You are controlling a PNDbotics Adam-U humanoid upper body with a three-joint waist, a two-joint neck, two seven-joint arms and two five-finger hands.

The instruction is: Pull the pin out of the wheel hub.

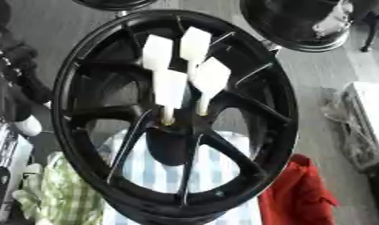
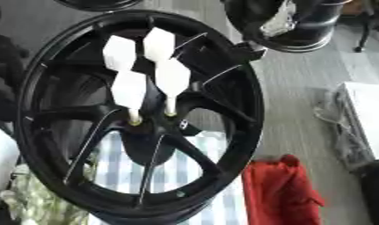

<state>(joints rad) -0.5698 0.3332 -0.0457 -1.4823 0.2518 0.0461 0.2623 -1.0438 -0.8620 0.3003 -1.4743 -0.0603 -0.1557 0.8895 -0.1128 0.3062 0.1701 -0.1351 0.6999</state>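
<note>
At the bottom of the view a blue-and-white striped cloth (image 1: 158, 176) lies under the wheel, with a green checked cloth (image 1: 65, 197) beside it on the left and a crumpled red cloth (image 1: 304, 193) on the right. Over them stands a big black wheel (image 1: 277, 110), tilted and filling most of the picture, its spokes running in to a dark hub (image 1: 170, 143). Four white pins with flat, paddle-like heads stick out of the hub area toward the camera: the nearest pin (image 1: 170, 90) and its neighbour (image 1: 210, 79) each show a thin stem going down to the hub (a small yellowish tip shows where the stem meets it), and two more pins (image 1: 157, 52) rise behind them. At the left edge are silver and black parts (image 1: 7, 145) that may be the robot's arm, but neither hand can be made out, so I cannot tell how they are held. Farther back, on the grey floor (image 1: 315, 74), sits another black wheel (image 1: 300, 22).
</note>
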